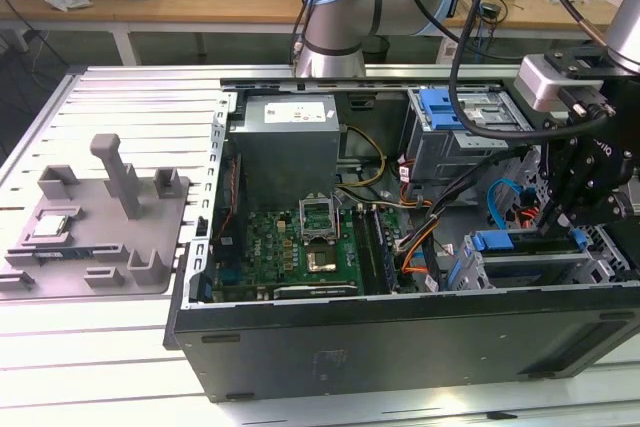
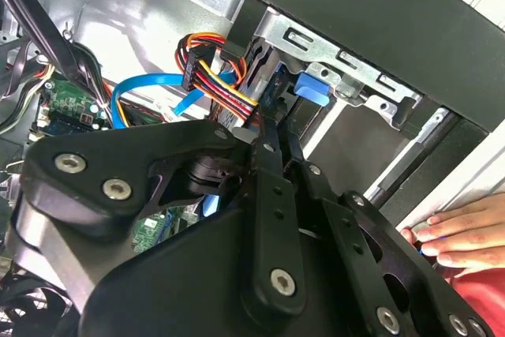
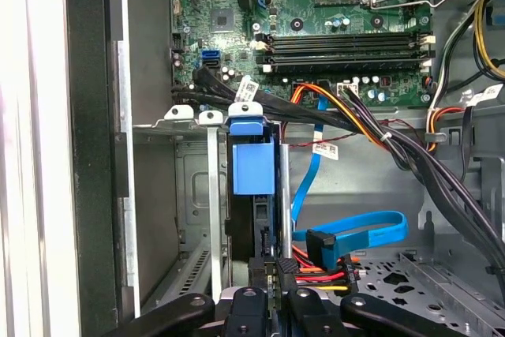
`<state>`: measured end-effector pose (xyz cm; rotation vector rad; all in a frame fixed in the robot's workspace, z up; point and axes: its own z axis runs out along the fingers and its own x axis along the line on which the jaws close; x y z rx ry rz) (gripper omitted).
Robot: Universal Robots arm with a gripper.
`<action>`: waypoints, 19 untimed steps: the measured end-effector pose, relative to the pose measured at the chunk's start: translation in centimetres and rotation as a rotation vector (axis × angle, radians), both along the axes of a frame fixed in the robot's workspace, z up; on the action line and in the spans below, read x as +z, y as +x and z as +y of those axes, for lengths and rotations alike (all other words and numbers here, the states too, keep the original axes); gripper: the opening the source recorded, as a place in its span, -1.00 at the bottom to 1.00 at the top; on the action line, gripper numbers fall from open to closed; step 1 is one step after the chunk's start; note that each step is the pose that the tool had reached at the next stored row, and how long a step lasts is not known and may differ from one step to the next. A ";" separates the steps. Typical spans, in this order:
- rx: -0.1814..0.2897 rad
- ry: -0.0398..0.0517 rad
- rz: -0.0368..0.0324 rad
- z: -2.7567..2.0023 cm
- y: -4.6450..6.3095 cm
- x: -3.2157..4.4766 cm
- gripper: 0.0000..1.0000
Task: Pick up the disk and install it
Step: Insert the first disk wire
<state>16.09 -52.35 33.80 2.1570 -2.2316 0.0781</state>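
Note:
The disk (image 3: 252,165), in its blue carrier frame, stands edge-on inside the metal drive bay (image 3: 183,120) of the open computer case. In the exterior view the disk (image 1: 525,265) lies in the bay at the case's front right, with its blue tab toward the motherboard. My gripper (image 3: 272,278) sits at the disk's outer end with its black fingers (image 2: 264,144) close together on either side of the disk's edge. The exterior view has the gripper (image 1: 550,230) reaching down into that bay.
Orange, red and blue cables (image 3: 355,230) run right beside the bay. The motherboard (image 1: 300,247) and power supply (image 1: 290,132) fill the case's left half. A second cage with a blue latch (image 1: 450,112) stands behind. A hand (image 2: 458,234) rests on the case edge. A grey fixture (image 1: 100,217) lies outside.

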 end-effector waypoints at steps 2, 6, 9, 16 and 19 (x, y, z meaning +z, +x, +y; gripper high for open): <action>0.000 0.0000 0.0000 0.00 0.0 -0.01 -0.67; 0.000 0.0000 0.0000 0.00 0.0 -0.03 -0.67; 0.000 0.0002 0.0002 0.00 0.0 -0.06 -0.67; 0.000 -0.0002 0.0001 0.00 0.0 0.64 -0.40; 0.000 -0.0017 0.0001 0.03 0.0 1.47 -0.40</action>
